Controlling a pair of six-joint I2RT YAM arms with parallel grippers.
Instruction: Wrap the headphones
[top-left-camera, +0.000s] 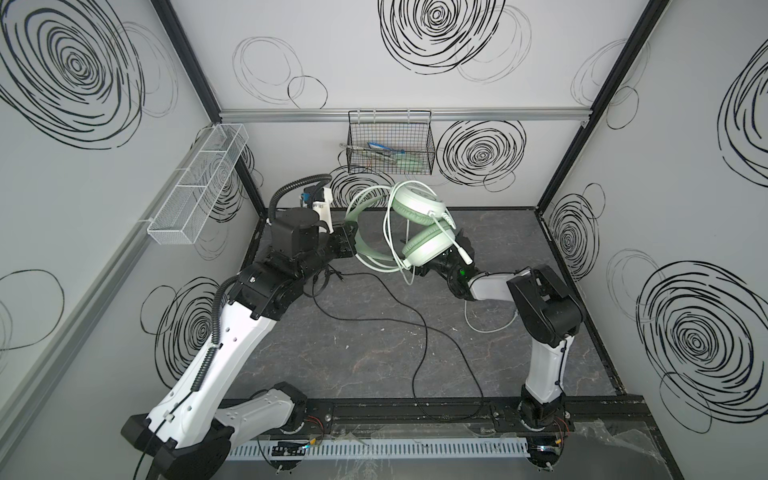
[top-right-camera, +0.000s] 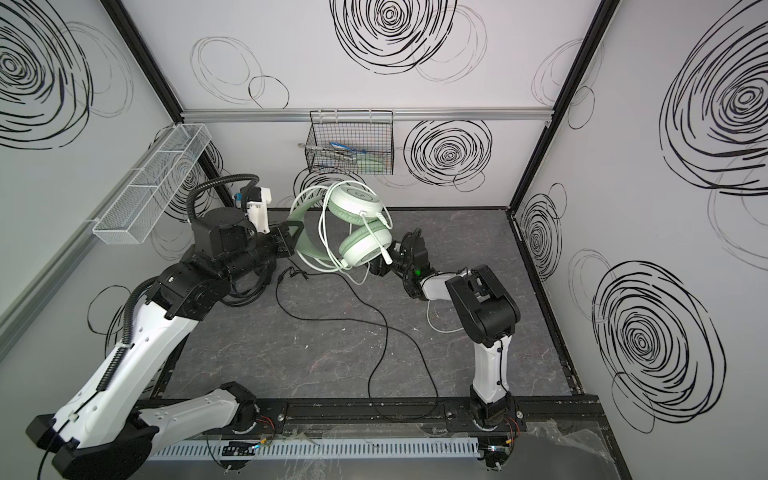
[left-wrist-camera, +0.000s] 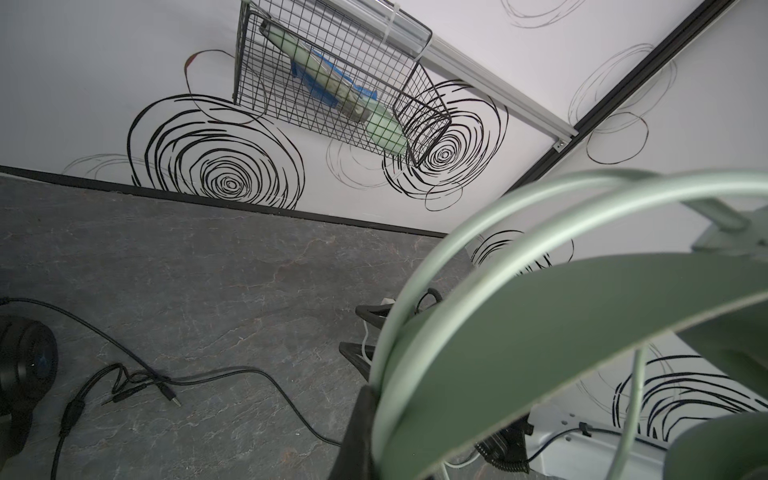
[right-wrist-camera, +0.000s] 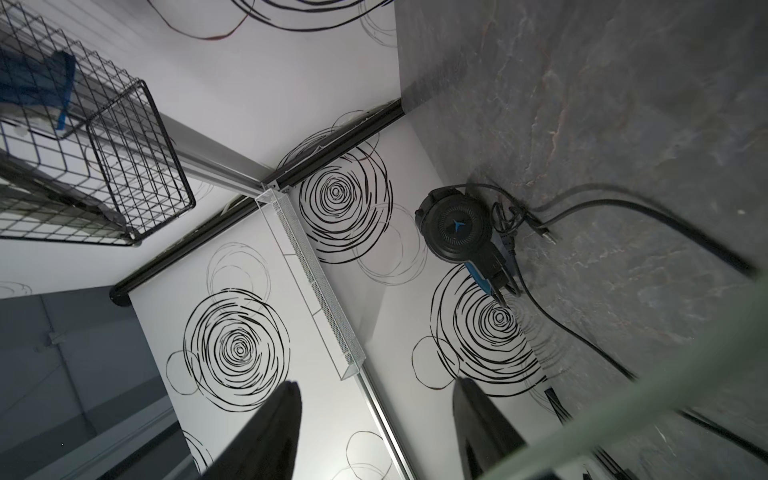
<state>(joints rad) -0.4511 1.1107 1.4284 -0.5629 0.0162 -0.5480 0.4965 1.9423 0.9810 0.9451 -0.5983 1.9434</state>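
Grey worktop (top-left-camera: 332, 365) is lying below as we are holding the mint headphones (top-left-camera: 417, 203) up, our left jaws squeezing the headband (left-wrist-camera: 582, 332), our right jaws standing apart underneath. Black headphones (right-wrist-camera: 451, 226) are lying on it.

Two headsets (mint headset (top-left-camera: 415, 203), black headset (right-wrist-camera: 451, 226)), two baskets (white basket (top-left-camera: 199, 183), black basket (top-left-camera: 390, 166)) and two arms (top-left-camera: 232, 332) (top-left-camera: 544, 365).

Even, diffuse light, faint shadows; both top views bow at edges. The right wrist view blurs the mint headphones (left-wrist-camera: 540, 332).
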